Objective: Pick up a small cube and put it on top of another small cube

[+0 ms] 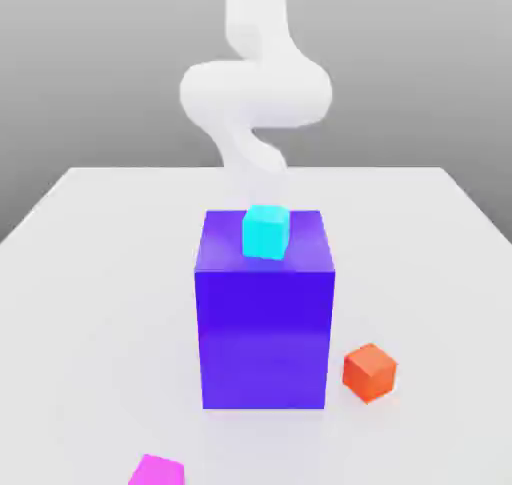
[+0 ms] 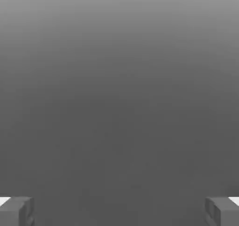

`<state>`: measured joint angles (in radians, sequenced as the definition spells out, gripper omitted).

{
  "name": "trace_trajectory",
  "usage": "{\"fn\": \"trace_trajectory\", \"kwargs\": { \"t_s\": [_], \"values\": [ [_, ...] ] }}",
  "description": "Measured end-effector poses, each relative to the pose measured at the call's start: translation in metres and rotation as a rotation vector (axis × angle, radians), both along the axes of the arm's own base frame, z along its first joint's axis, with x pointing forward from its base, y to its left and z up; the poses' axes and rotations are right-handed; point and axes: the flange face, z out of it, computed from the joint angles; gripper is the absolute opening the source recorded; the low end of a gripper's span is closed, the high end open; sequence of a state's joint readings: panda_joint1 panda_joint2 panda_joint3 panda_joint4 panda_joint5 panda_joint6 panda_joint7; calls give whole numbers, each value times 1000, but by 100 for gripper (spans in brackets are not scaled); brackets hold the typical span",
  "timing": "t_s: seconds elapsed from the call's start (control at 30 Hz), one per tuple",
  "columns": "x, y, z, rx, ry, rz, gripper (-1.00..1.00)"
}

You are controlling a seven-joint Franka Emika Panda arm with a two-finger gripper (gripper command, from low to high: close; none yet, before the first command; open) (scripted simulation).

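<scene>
A robot gripper [image 2: 119,212] holds its jaws wide apart as 1 cyan cube [image 1: 266,232] sits atop a large blue block [image 1: 265,323], with 1 orange cube [image 1: 369,373] and 1 pink cube [image 1: 158,471] nearby.

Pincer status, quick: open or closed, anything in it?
Pincer: open, its two fingers wide apart, nothing held between them.

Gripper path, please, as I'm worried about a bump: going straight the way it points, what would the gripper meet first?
Probably the table, behind the blue block: plain grey lies ahead between the open gripper's fingers. Depth is unclear, so that's a guess.
</scene>
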<state>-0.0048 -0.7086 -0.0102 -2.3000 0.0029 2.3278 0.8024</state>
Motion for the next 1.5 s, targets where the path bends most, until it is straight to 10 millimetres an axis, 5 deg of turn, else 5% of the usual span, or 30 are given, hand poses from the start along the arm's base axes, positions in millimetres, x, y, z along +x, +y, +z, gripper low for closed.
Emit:
{"fn": "trace_trajectory", "kwargs": {
  "t_s": [0.27, 0.53, 0.77, 1.1, 1.13, 1.33, 1.5],
  "values": [
    [89, -26, -115, 36, 204, -54, 0],
    [140, -55, -248, 65, 404, -118, 0],
    [152, -82, -375, 84, 577, -181, 0],
    [138, -102, -542, 92, 732, -236, 0],
    [137, -102, -550, 92, 732, -236, -100],
    [137, -102, -554, 92, 732, -236, -100],
    [137, -102, -501, 93, 732, -236, -100]
  ]
}}
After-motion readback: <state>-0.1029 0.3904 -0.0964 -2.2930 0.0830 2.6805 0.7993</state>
